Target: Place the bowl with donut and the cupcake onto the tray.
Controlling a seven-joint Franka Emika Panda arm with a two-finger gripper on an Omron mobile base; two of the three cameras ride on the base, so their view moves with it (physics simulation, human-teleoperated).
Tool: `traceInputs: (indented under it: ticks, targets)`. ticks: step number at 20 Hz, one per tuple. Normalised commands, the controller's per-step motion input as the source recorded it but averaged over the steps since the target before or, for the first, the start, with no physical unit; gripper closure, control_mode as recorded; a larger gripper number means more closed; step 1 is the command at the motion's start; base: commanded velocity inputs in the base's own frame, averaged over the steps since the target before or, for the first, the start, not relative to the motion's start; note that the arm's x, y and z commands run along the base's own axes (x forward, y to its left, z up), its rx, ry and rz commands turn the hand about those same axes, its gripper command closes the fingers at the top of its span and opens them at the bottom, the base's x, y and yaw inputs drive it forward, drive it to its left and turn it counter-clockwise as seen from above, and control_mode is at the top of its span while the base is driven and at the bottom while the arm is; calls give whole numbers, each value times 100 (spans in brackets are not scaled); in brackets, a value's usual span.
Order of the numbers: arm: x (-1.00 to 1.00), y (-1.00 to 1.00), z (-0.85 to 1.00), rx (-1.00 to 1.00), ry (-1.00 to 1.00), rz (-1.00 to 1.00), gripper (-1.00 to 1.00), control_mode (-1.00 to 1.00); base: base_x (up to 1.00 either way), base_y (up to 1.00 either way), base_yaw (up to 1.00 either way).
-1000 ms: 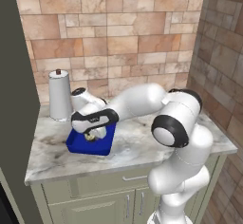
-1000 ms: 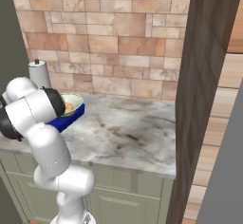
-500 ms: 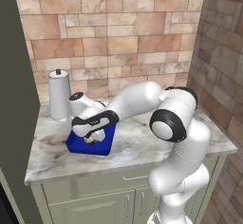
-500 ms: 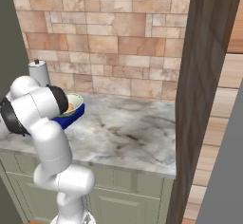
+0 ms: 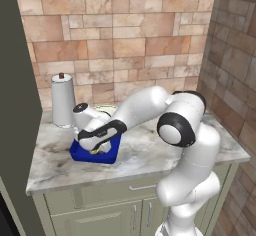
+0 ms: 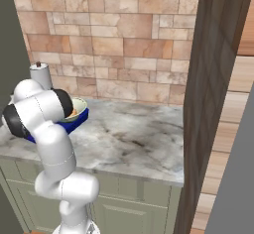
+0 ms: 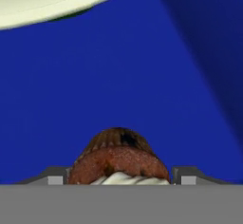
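The blue tray [image 5: 78,154] lies at the left of the marble counter, and its floor [image 7: 118,71] spreads out in the hand view. My gripper [image 5: 98,147] hangs low over the tray's near part. In the hand view the gripper [image 7: 118,176] is shut on the dark brown cupcake [image 7: 118,153], which fills the gap between the two finger tips just above the tray floor. The pale bowl's rim [image 7: 57,0] curves across the top of that view. From the right, the bowl [image 6: 80,103] sits on the tray [image 6: 83,115] with the orange donut [image 6: 73,113] inside, half hidden by my arm.
A white paper towel roll [image 5: 62,100] stands at the back left of the counter, close behind the tray. The brick wall runs along the back. A tall dark wooden panel [image 6: 213,79] borders the counter on the right. Bare marble [image 6: 134,134] stretches right of the tray.
The hand has shifted a little toward the front and lower over the tray, and the forearm has swung with it. The jaws have kept the same spread.
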Motion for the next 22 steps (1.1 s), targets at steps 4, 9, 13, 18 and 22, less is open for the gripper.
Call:
traceInputs:
  ticks: [4,9,13,18,22]
  targets:
    - [1,0,-13,0,0,4,100,-100,0,0,0]
    - [2,0,-4,0,0,2,-100,-100,0,0,0]
    - [0,0,14,0,0,1,-100,-100,0,0,0]
    - [0,0,33,-5,2,0,-100,-100,0,0,0]
    - [-2,0,35,-2,1,0,-100,-100,0,0,0]
